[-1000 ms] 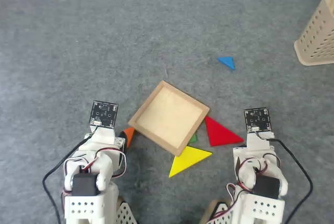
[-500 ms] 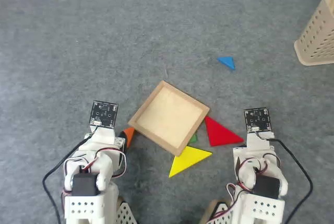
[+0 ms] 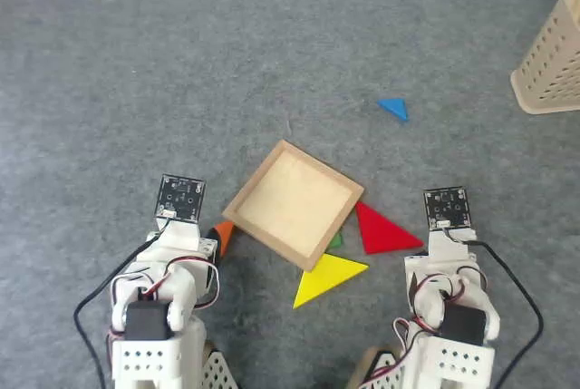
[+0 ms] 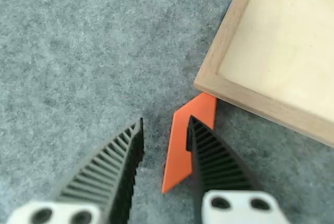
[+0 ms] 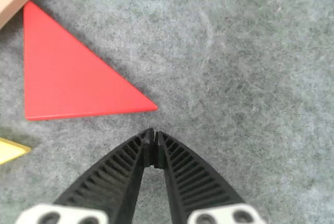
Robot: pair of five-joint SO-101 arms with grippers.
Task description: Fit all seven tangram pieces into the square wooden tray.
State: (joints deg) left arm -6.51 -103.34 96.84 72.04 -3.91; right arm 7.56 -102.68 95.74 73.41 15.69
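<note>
Unchanged this past second, we log: tray (image 3: 267, 241) empty; left fingers (image 4: 125, 151) released beside orange piece (image 4: 178, 145); right fingers (image 5: 130, 166) clenched on nothing. Fitting not begun, we judge.

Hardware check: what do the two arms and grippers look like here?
The left arm and right arm are white plastic with black motors, a black square board at each wrist and black cables looping off the sides. The left gripper and right gripper have black, ribbed, wedge-shaped fingers on white bases with screw holes.
</note>
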